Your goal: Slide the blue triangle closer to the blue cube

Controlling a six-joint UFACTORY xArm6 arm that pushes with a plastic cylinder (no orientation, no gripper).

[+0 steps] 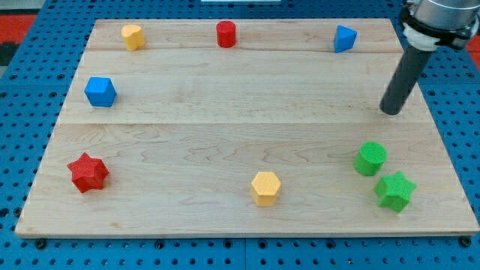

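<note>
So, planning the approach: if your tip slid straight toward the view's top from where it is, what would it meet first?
Probably nothing: my tip sits right of the blue triangle, so that line looks free to the board's top edge.

Light is bright and even across the wooden board (240,97), apparently from overhead, with no strong glare; only a pale sheen shows on the lighter planks toward the frame's upper middle. Shadows are soft and short, hugging each block's base, as under the yellow hexagon (265,187) at lower centre and the blue cube (100,91) at left. The rod casts a faint smudge at my tip (391,111). Focus is slightly soft throughout; block edges look mildly fuzzy, and the board's straight edges show little distortion.
</note>
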